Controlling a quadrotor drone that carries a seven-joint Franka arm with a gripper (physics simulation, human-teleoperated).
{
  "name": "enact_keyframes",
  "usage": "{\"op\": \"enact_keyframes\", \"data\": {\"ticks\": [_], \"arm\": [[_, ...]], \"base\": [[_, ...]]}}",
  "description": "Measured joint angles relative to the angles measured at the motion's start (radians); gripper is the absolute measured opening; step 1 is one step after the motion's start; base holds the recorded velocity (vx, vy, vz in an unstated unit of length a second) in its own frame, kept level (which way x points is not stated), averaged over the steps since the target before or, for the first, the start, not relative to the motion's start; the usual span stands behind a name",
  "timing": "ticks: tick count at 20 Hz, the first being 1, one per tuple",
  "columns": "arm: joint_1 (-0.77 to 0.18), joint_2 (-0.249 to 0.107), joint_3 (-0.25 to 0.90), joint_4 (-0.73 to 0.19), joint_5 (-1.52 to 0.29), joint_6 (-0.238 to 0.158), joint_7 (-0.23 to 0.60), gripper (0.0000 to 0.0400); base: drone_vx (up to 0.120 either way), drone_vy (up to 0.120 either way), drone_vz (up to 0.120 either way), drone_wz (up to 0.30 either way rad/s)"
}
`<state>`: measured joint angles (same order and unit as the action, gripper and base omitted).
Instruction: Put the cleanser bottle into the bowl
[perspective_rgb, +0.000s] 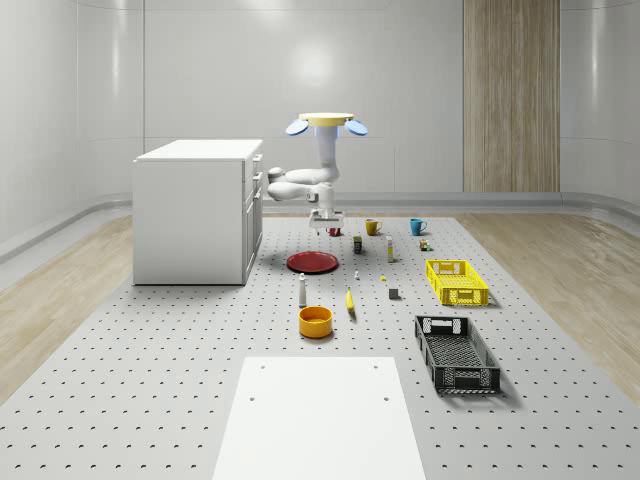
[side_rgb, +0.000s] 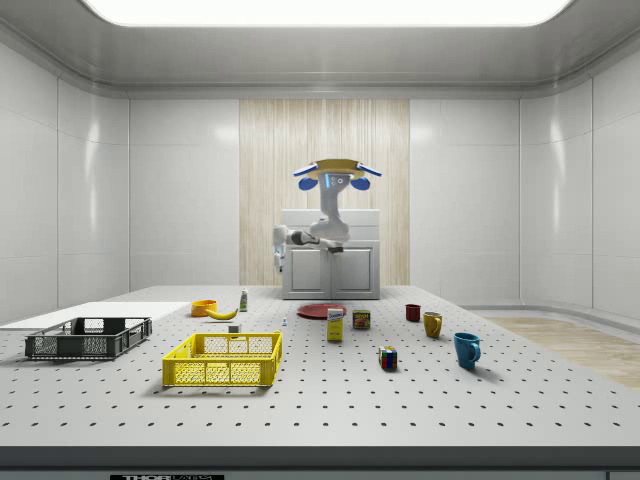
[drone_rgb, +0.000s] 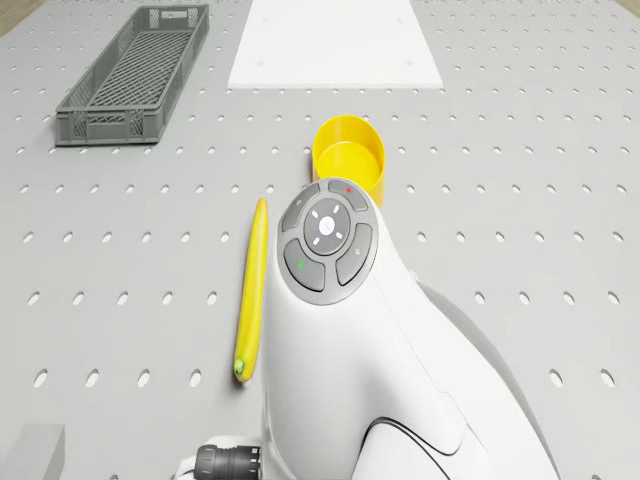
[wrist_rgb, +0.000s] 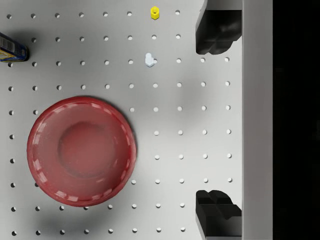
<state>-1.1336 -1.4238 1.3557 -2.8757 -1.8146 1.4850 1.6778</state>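
Observation:
The cleanser bottle (perspective_rgb: 302, 290) (side_rgb: 243, 299), white with a light cap, stands upright on the perforated table. The yellow bowl (perspective_rgb: 315, 321) (side_rgb: 204, 308) (drone_rgb: 350, 155) sits just in front of it toward the whole-scene view's bottom, with nothing in it. The drone (perspective_rgb: 325, 122) (side_rgb: 337, 172) hovers high over the table's far part beside the white cabinet (perspective_rgb: 197, 210). My gripper (perspective_rgb: 326, 228) (side_rgb: 279, 262) (wrist_rgb: 217, 122) hangs open well above the table, pointing down beside the red plate (perspective_rgb: 312, 262) (wrist_rgb: 81, 151), far from bottle and bowl. Nothing lies between its black fingers (wrist_rgb: 217, 32).
A banana (perspective_rgb: 350, 301) (drone_rgb: 250, 290) lies right of the bowl. A black crate (perspective_rgb: 456, 353) (drone_rgb: 135, 75), a yellow crate (perspective_rgb: 456, 282), a white mat (perspective_rgb: 318, 415), mugs (perspective_rgb: 417, 226), a can and small boxes also stand about. The cabinet's edge (wrist_rgb: 257, 120) is well clear of the gripper.

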Motion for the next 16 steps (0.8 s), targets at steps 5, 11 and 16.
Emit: {"op": "enact_keyframes", "data": {"ticks": [5,11,16], "arm": [[-0.013,-0.011,0.002,0.001,0.005,0.01,0.001,0.04],[-0.02,-0.024,0.005,0.002,0.011,0.022,0.001,0.04],[-0.023,-0.034,0.006,0.003,0.015,0.032,0.002,0.04]], "base": [[0.12,0.024,0.0,0.0],[0.12,0.0,0.0,0.0],[0.12,0.0,0.0,0.0]]}}
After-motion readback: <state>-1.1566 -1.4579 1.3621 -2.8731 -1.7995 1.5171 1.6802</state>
